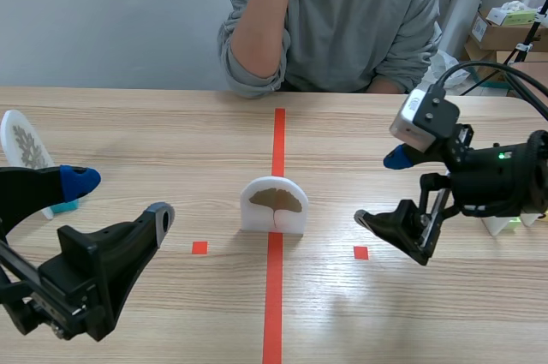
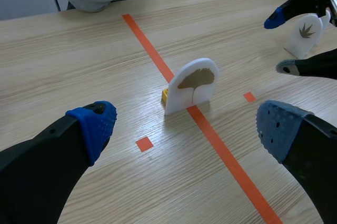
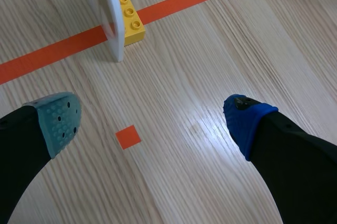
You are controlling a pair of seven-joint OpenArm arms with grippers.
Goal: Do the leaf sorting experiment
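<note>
A white arched card with a brown ginkgo leaf (image 1: 274, 204) stands upright on the red centre tape line, propped by a yellow brick (image 2: 165, 96) behind it. My left gripper (image 1: 120, 199) hangs open near the front left, well short of the card (image 2: 192, 86). My right gripper (image 1: 383, 188) is open to the card's right; in its wrist view the card (image 3: 111, 13) shows edge-on ahead, apart from the fingers. A second leaf card (image 1: 21, 141) stands at the far left. A third leaf card (image 2: 304, 33) stands behind the right arm.
A person in a grey sweater (image 1: 334, 13) sits across the table, arms off the working area. Small orange-red squares mark the table on each side of the centre line. Cardboard boxes (image 1: 505, 30) stand beyond the table's far right corner.
</note>
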